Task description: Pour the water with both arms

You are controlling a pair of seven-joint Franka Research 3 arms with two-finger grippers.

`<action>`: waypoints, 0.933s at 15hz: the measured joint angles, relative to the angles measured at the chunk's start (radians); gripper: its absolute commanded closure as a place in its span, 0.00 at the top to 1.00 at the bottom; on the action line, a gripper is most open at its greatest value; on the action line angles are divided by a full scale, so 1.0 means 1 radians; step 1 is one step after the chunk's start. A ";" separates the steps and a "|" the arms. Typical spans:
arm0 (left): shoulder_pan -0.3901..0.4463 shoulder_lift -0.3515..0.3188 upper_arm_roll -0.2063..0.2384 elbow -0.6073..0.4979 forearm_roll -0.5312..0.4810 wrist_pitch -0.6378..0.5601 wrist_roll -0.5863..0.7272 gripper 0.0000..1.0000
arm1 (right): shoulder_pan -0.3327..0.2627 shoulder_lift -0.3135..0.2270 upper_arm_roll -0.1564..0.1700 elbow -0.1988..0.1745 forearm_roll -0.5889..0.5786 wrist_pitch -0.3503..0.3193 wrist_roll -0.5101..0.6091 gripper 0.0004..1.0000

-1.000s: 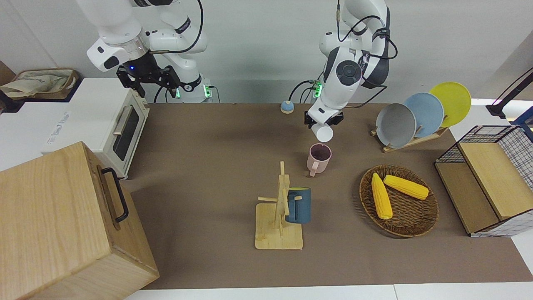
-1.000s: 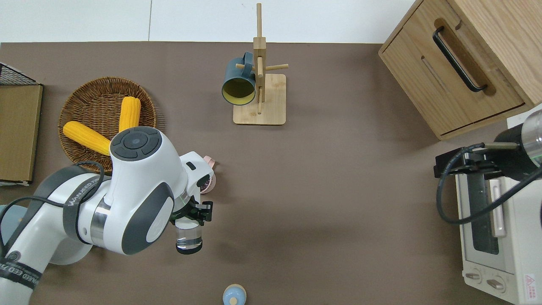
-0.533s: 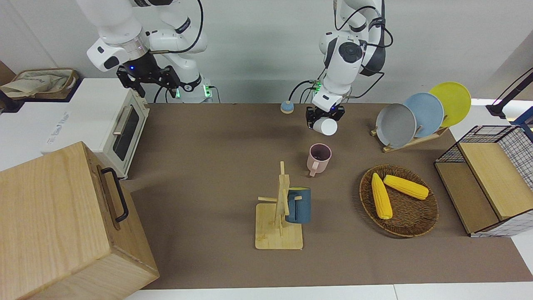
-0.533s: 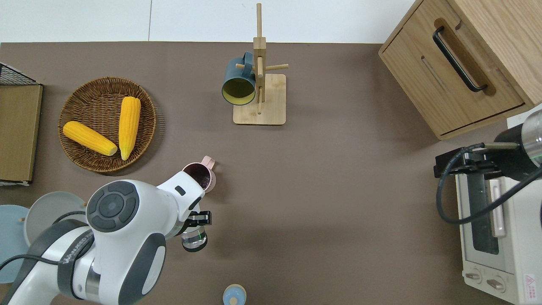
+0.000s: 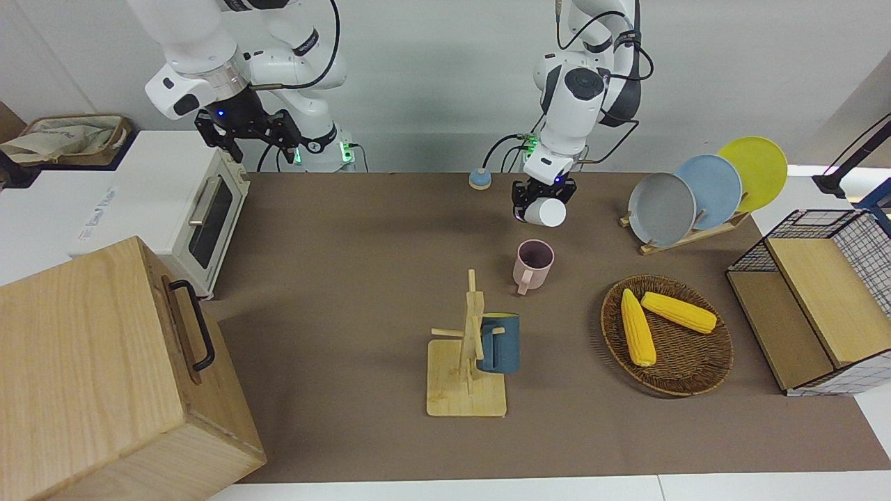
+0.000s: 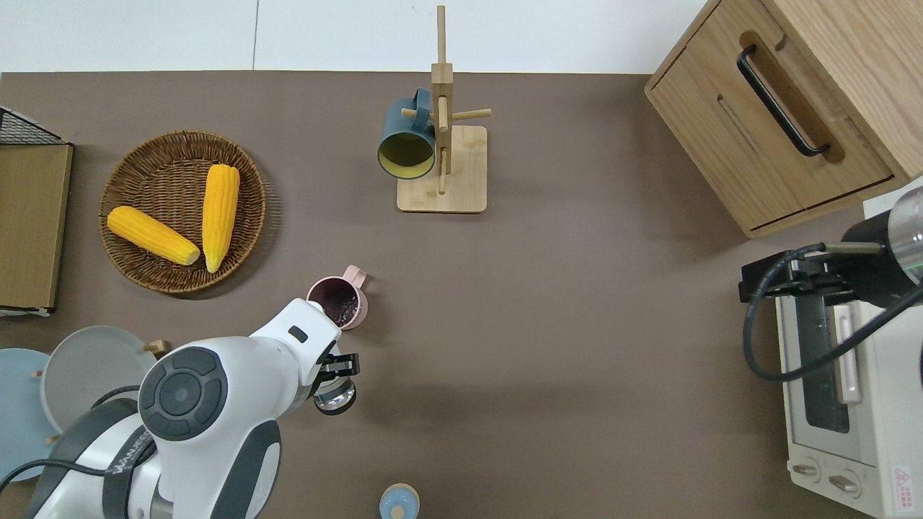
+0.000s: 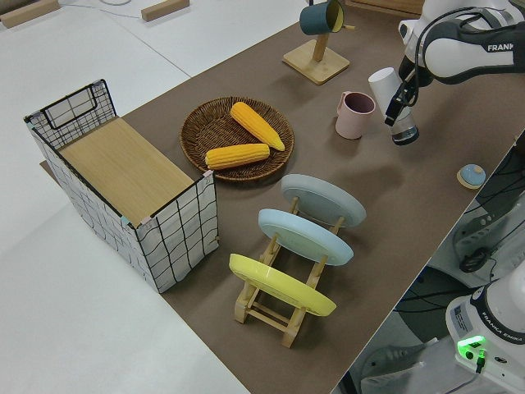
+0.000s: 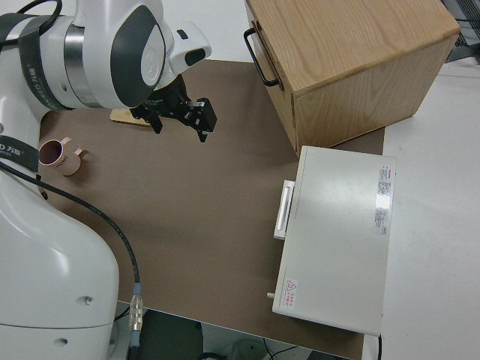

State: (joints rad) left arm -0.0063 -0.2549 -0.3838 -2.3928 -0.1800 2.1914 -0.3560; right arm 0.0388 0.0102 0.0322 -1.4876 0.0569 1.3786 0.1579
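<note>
The left end effector [image 6: 337, 376] grips a tilted white container [image 6: 334, 396], with the pink mug [image 6: 339, 303] standing just farther toward the bench's middle.

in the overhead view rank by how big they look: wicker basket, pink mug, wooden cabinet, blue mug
1. wooden cabinet, though partly cut off by the frame
2. wicker basket
3. blue mug and pink mug look alike; the arm covers part of the pink one

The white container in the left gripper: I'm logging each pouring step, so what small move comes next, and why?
Probably lower the white container to the table and release it: the left gripper holds it tilted, nearer the robots than the pink mug, not over it.
</note>
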 measured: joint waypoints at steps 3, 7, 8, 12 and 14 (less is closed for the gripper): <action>0.030 -0.050 0.003 -0.027 0.020 0.001 0.000 0.00 | 0.000 0.000 0.000 0.000 0.000 0.000 0.000 0.99; 0.132 -0.078 0.012 -0.023 0.105 0.018 0.003 0.00 | 0.000 0.000 0.000 0.000 0.000 0.000 0.000 0.99; 0.164 -0.078 0.014 -0.011 0.123 0.024 0.004 0.00 | 0.000 0.000 0.000 0.000 0.000 0.000 0.000 0.99; 0.274 -0.076 0.017 0.076 0.157 0.047 0.015 0.00 | 0.000 0.000 0.000 0.000 0.000 0.000 0.000 0.99; 0.335 -0.073 0.019 0.151 0.171 0.050 0.033 0.00 | 0.000 0.000 0.000 0.000 0.000 0.000 0.000 0.99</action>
State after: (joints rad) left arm 0.3292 -0.3281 -0.3647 -2.2421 -0.0089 2.2415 -0.3225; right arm 0.0388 0.0102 0.0322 -1.4876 0.0569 1.3786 0.1579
